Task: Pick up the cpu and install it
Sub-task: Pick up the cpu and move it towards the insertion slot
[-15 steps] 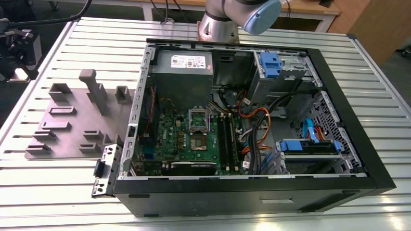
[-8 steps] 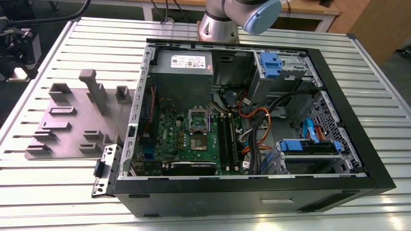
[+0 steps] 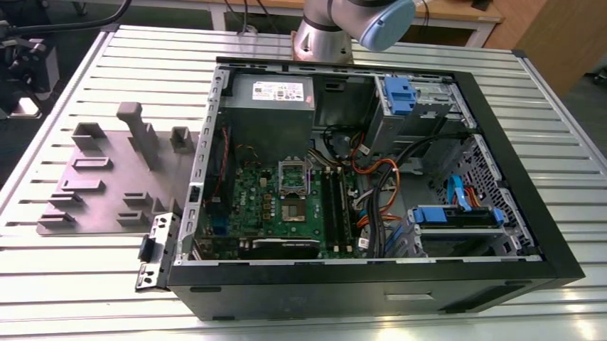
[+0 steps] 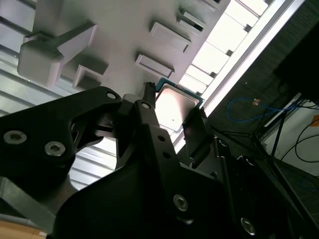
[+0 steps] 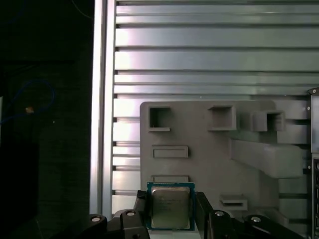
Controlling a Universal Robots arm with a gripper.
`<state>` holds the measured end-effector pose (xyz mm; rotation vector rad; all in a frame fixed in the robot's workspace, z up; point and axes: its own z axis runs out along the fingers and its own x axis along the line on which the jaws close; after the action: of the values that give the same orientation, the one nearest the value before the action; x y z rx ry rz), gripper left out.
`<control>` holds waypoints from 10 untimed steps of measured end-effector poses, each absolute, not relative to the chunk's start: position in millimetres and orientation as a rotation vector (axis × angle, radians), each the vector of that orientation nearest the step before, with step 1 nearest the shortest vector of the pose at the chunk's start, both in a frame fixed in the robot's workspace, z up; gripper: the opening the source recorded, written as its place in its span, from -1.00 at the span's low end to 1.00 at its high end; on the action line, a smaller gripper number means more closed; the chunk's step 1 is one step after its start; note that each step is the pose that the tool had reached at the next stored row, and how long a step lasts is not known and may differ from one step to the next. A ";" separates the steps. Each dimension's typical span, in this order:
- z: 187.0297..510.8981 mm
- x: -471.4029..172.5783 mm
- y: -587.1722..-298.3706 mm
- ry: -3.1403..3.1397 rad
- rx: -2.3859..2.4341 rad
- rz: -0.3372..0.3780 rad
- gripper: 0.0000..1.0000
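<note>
Fixture plate: grey plastic plate (image 3: pixel 95 195) with raised blocks and recesses. It lies on the slatted aluminium table (image 3: pixel 57 291) at the exterior view's left, just beside the case.

Gripper: black two-finger gripper (image 5: pixel 171 199) (image 4: pixel 174 102), seen in both wrist views well above the fixture plate. Its fingers (image 5: pixel 140 209) clamp two opposite edges of the chip (contact shows on both sides).

Cpu: the cpu (image 5: pixel 171 209) (image 4: pixel 174 107) has a silver-grey lid and a thin teal-edged rim. It is held between the fingers, clear of the plate and touching nothing else.

Computer case: open black tower case (image 3: pixel 379 288) lying on its side, interior exposed, at the middle of the exterior view.

Motherboard: green motherboard (image 3: pixel 249 195) on the case floor, towards the case's plate-side wall.

Socket bracket: silver metal-framed socket bracket (image 3: pixel 294 176) near the board's middle. Whether it stands open cannot be told.

Drive caddies: blue drive caddies (image 3: pixel 455 215) towards the exterior view's right, amid loose cables.

Step in hand: judged to be the carry. The chip is in the grasp, off the plate, and not yet at the socket.

Next move calls for: a level chip, a steady clamp, a path clear of the case wall and cables, and square alignment over the socket (any tilt would risk a bad seat).
</note>
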<state>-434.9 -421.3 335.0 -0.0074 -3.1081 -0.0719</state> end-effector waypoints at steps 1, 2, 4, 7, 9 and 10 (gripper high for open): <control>336.5 -434.9 -421.3 -3.108 -0.007 -0.072 -0.06; 338.3 -434.9 -421.3 -3.108 -0.007 -0.072 -0.06; 341.7 -434.9 -421.3 -3.108 -0.007 -0.072 -0.06; 346.9 -434.9 -421.3 -3.108 -0.007 -0.072 -0.06; 350.2 -434.9 -421.3 -3.108 -0.007 -0.072 -0.06; 351.8 -434.9 -421.3 -3.108 -0.007 -0.072 -0.06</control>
<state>-434.9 -421.3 351.8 -0.0074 -3.1081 -0.0721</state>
